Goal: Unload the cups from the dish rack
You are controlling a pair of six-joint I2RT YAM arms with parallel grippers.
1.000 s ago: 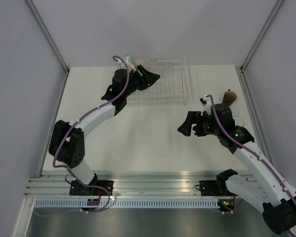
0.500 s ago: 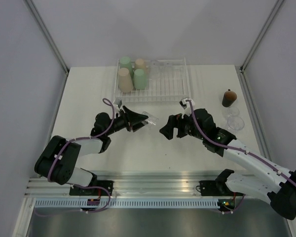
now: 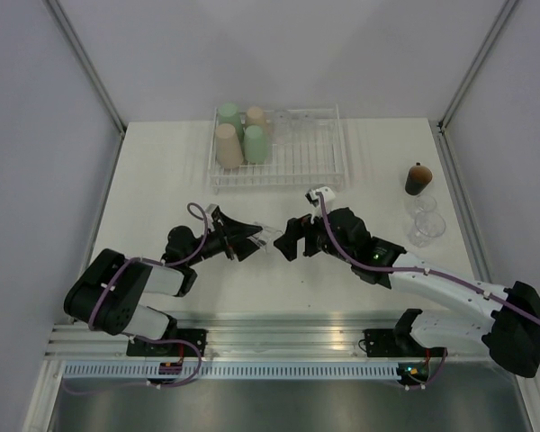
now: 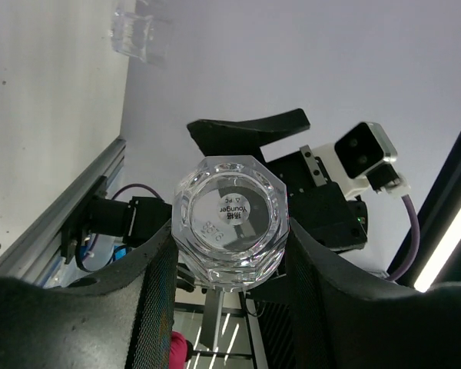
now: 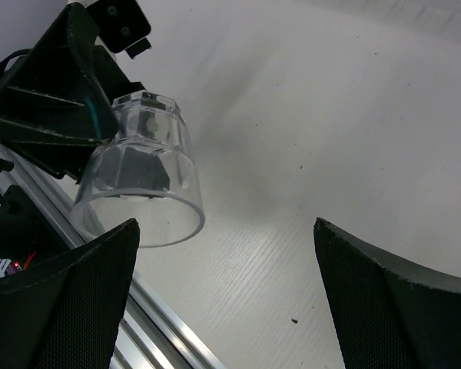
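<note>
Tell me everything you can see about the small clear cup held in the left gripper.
The small clear cup looks like faceted plastic, with an octagonal base carrying a round label and a round open rim. It seems empty. The left gripper grips its sides near the base, holding it sideways over the white table, rim toward the open right gripper, which does not touch it.

Left end effector point(image 3: 259, 240) clamped (right point(image 3: 287, 245) agape)
</note>
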